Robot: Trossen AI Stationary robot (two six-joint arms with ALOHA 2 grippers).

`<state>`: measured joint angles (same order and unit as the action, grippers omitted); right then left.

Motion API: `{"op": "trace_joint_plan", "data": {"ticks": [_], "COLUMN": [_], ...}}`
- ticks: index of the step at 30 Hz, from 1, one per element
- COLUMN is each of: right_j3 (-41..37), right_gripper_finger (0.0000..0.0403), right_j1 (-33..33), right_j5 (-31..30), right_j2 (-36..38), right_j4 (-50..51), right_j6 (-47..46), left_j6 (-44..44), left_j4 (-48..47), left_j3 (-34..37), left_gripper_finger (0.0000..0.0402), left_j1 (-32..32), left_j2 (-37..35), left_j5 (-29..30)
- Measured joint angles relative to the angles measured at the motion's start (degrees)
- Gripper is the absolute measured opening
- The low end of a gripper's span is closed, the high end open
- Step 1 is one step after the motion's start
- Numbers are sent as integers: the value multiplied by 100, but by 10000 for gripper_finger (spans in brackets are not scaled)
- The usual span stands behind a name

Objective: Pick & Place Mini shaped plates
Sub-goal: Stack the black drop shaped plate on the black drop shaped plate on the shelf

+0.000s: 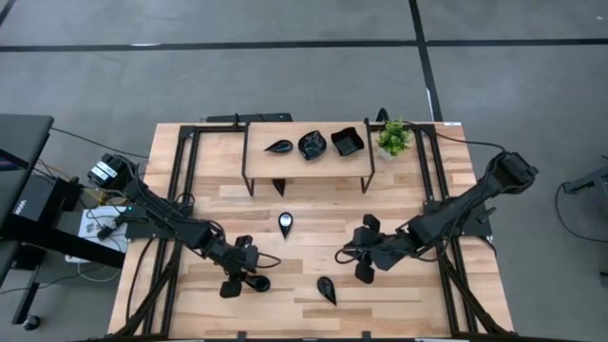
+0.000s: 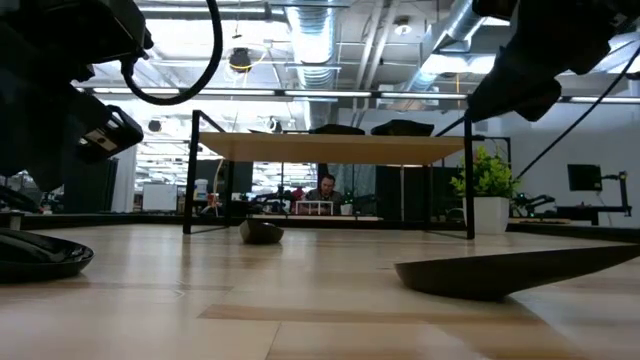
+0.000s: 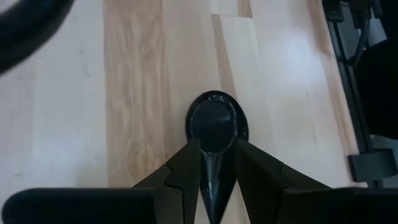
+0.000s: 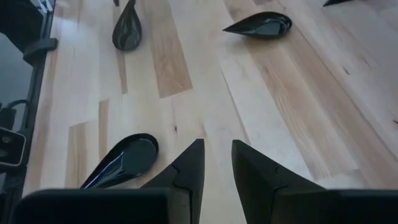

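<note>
Mini shaped plates, glossy black, are spread out. Three stand on the wooden shelf [image 1: 306, 161]: a teardrop [image 1: 278, 146], a scalloped round one [image 1: 313, 144] and a square one [image 1: 348, 142]. Teardrop plates lie flat on the table at the middle [image 1: 286, 223] and near the front [image 1: 327, 290]. My left gripper [image 1: 245, 273] is part open over another teardrop plate [image 3: 213, 124] at the front left. My right gripper [image 4: 217, 155] hovers open, slanting down, just beside the front teardrop plate [image 4: 121, 163], with nothing between its fingers. My left gripper has the teardrop plate's narrow pointed tail [image 3: 216, 177] below its two parted fingers, one on each side. The fingers slant down from the table's left side toward the plate. The round end [image 3: 212, 118] points away from the gripper; the plate lies level, low at the table top [image 2: 35, 258].
A small green potted plant [image 1: 393, 139] stands at the shelf's right end. Another dark plate [image 1: 278, 187] lies under the shelf. The shelf's black legs [image 2: 189, 172] and the table's black side rails [image 1: 180, 180] border the work area. Bare wood lies between the two grippers.
</note>
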<state>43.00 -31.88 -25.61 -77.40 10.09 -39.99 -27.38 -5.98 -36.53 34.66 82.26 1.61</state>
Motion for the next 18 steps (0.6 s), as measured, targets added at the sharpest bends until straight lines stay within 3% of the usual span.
{"op": "trace_joint_plan", "data": {"ticks": [18], "right_j3": [-4], "right_gripper_finger": [77], "right_j1": [120], "right_j5": [-4], "right_j2": [-347], "right_j4": [-29], "right_j6": [-6], "left_j6": [9], "left_j4": [81], "left_j3": [99], "left_gripper_finger": [100], "left_j1": [-75], "left_j2": [270], "left_j5": [-82]}}
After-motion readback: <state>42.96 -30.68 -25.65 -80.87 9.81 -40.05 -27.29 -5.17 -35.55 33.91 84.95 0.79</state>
